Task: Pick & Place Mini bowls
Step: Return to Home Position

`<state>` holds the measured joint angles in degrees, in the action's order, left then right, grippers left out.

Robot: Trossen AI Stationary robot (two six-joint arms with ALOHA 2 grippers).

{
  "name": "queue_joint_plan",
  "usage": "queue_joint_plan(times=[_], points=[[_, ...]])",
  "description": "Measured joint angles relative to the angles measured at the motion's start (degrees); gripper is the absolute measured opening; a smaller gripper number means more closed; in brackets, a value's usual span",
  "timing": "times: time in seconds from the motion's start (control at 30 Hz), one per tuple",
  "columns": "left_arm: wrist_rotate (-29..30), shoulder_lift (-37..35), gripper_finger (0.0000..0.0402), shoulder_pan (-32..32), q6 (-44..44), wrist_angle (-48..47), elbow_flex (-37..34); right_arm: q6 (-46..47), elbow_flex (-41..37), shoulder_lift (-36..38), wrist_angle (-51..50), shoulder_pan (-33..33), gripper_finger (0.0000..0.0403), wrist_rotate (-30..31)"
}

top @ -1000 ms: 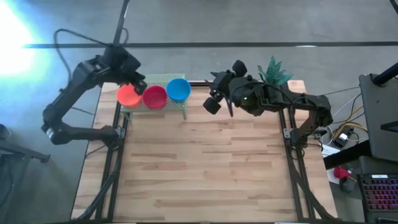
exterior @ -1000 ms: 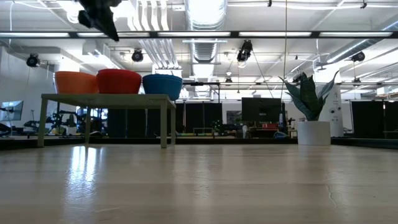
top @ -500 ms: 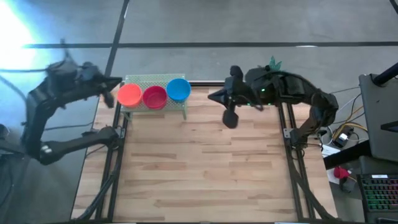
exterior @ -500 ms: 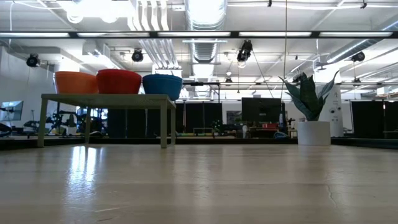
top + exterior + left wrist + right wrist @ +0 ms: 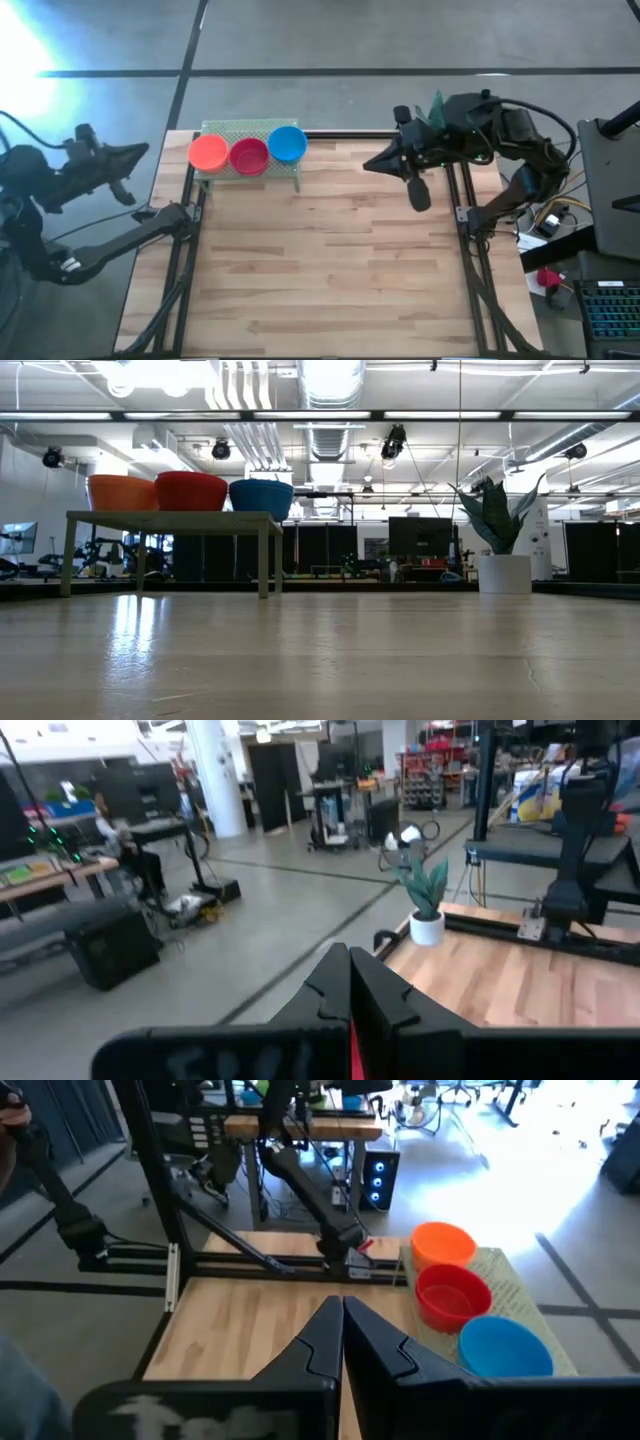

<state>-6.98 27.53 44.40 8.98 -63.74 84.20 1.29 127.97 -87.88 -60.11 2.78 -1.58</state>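
The bowls sit side by side on the little green shelf (image 5: 250,129) at the far left corner of the table (image 5: 320,270). The orange bowl is at the outer end, the red bowl (image 5: 248,156) in the middle and the blue bowl (image 5: 287,143) nearest the table's centre. The left gripper (image 5: 135,153) hangs out beyond the table's left edge, its fingers pressed together on nothing. The right gripper (image 5: 370,164) hovers over the far side near the potted plant (image 5: 502,573), likewise clenched and empty.
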Motion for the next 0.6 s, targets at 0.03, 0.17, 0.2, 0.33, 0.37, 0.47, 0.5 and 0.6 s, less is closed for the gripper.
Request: queue_joint_plan(times=[0.03,0.17,0.2,0.33,0.37,0.47,0.5,0.6], points=[[0.04,-0.54,0.0000,0.02,0.21,0.08,-0.04,0.09,-1.06,0.68,0.44,0.02,0.0008,-0.04],[-1.03,-2.16,0.0000,0.11,0.10,-0.16,-0.24,0.29,-6.00,3.84,3.33,0.33,0.0008,-0.03],[-1.07,-2.63,0.0000,0.11,-0.02,-0.15,-0.24,0.65,-7.39,4.87,3.84,0.34,0.0008,-0.05],[-0.97,-3.93,0.0000,0.04,0.02,-0.11,-0.25,2.48,-13.91,9.68,7.33,0.35,0.0008,-0.01],[-1.04,-4.02,0.0000,0.05,0.01,-0.09,-0.30,2.73,-15.65,11.12,8.72,0.35,0.0008,-0.03],[-1.00,-4.62,0.0000,0.11,-0.15,0.18,-0.66,2.83,-21.25,15.79,12.59,0.38,0.0008,-0.05],[-1.00,-4.89,0.0000,0.07,-0.48,0.32,-0.72,2.83,-23.16,17.35,14.09,0.38,0.0008,-0.05],[-2.65,-5.93,0.0000,0.07,-1.71,0.56,-1.12,2.57,-28.86,22.14,17.50,0.35,0.0008,-0.05]])
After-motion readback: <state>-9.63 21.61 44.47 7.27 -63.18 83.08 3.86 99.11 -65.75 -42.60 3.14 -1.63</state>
